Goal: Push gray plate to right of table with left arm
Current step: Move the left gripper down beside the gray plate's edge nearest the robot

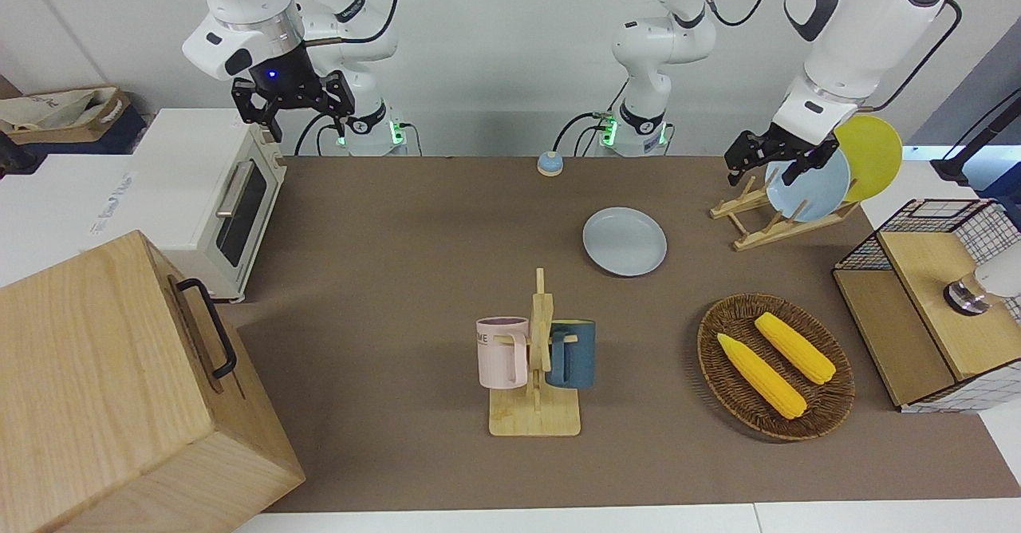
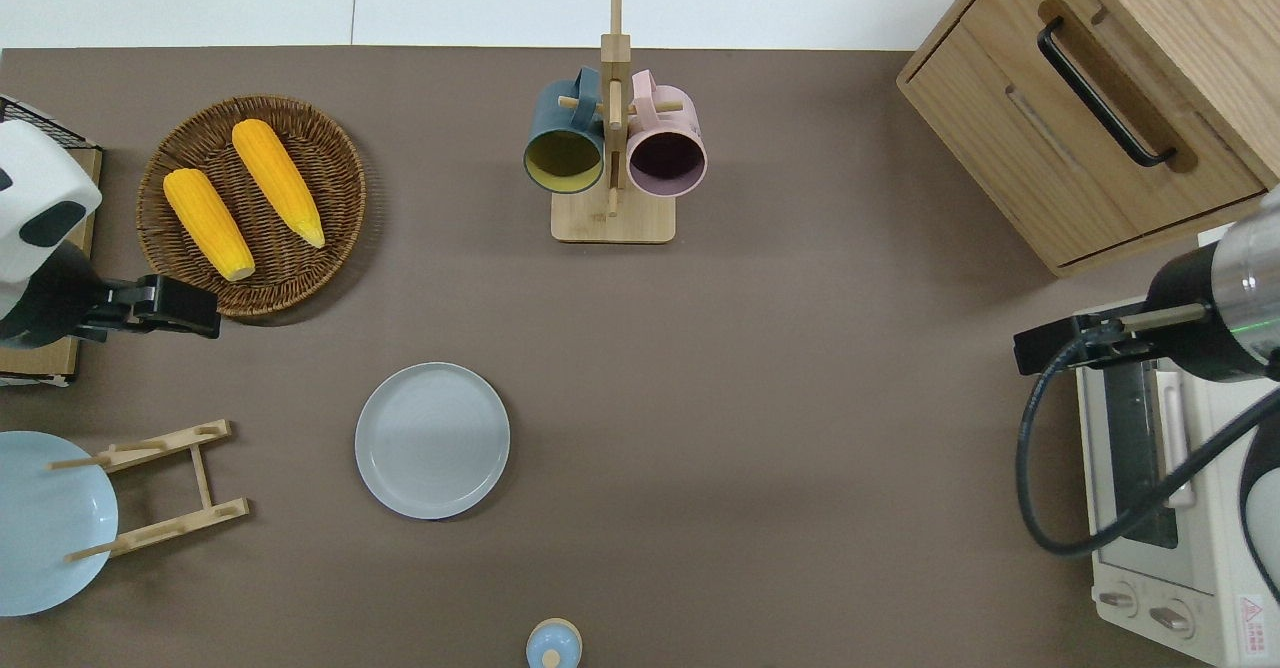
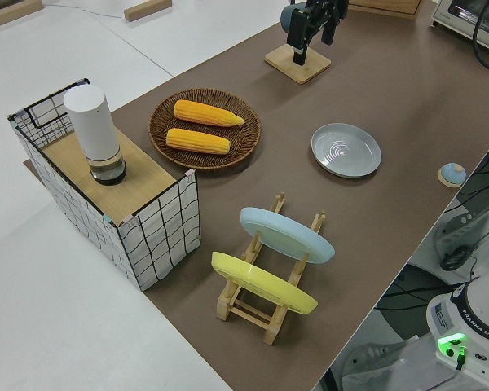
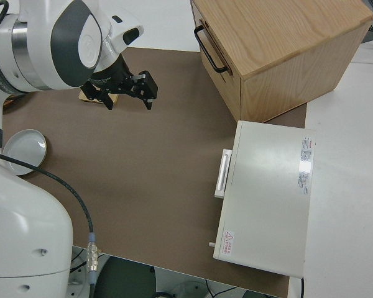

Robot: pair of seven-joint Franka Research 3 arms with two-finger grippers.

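This is a robot lab set up like a play kitchen. Two white robot arms (image 1: 845, 46) stand at a long brown desk (image 1: 399, 278) by a plain white wall, with black cables and small green lights at their bases. The desk holds kitchen things: a white toaster oven (image 1: 211, 198), a mug rack (image 1: 536, 373) with two mugs, a basket (image 1: 774, 365) of corn, a plate rack (image 3: 265, 285), and a wooden box (image 1: 120, 397).

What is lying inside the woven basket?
Two yellow corn cobs lie side by side in the woven basket. The weave directly under them is covered.
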